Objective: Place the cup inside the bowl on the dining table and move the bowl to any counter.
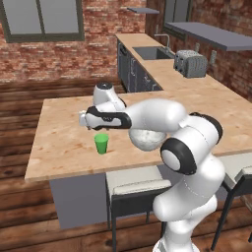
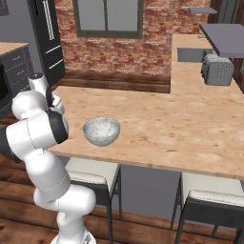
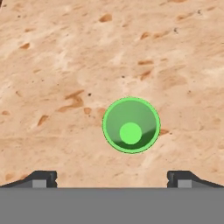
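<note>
Now, counted as I look down:
Cups: one green cup [image 3: 131, 125], upright on the dining table [image 1: 64, 142], straight below my hand and empty.
Bowls: one speckled bowl [image 2: 101, 131], near the table's front edge, just beside the cup and apart from it.
My gripper [image 3: 112, 177]: fingers spread wide, holding nothing, hanging over the cup.
Stools: two grey-framed stools [image 2: 90, 177] tucked under the front edge.
Surface: light wood-look top, bare around the cup.
Room: red brick walls, two windows [image 2: 108, 16], one toaster [image 1: 190, 63] on the counter [image 1: 162, 66] beside one sink [image 1: 150, 52].
</note>
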